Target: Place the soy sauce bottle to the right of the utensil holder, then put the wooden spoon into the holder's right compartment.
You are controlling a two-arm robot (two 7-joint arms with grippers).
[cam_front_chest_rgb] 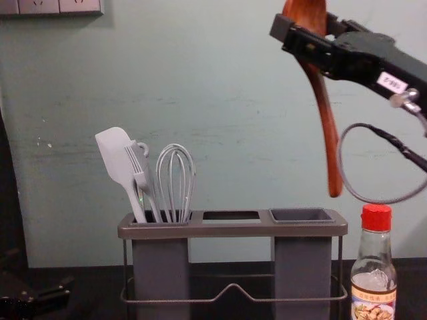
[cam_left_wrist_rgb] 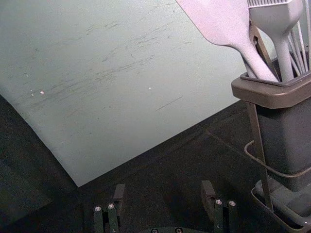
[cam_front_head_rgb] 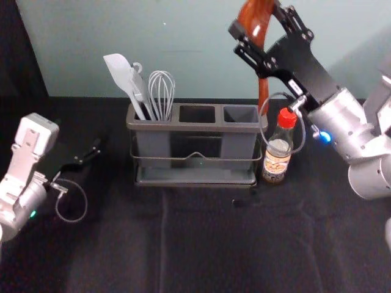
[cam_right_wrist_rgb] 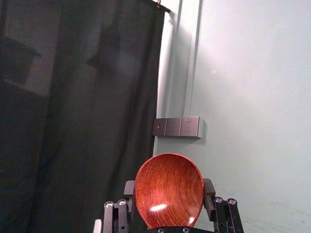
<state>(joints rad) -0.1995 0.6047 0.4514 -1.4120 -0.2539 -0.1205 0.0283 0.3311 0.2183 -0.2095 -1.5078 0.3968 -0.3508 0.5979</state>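
My right gripper (cam_front_head_rgb: 260,32) is shut on the bowl of the wooden spoon (cam_front_head_rgb: 255,17), up above the holder's right end. In the chest view the spoon (cam_front_chest_rgb: 323,113) hangs handle down, slightly tilted, its tip above the rim, near the right edge of the right compartment (cam_front_chest_rgb: 301,215). The right wrist view has the bowl (cam_right_wrist_rgb: 169,191) between the fingers of the gripper (cam_right_wrist_rgb: 169,188). The soy sauce bottle (cam_front_head_rgb: 278,149), red-capped, stands upright just right of the utensil holder (cam_front_head_rgb: 194,127). My left gripper (cam_front_head_rgb: 91,152) is idle at the left; in its wrist view that gripper (cam_left_wrist_rgb: 164,192) stands open.
A spatula (cam_front_head_rgb: 122,76), a brush and a whisk (cam_front_head_rgb: 162,91) stand in the holder's left compartment. The middle opening (cam_front_head_rgb: 197,114) lies between the two side compartments. Behind the black-covered table (cam_front_head_rgb: 183,244) rises a pale wall. A cable loops beside the right gripper, near the bottle.
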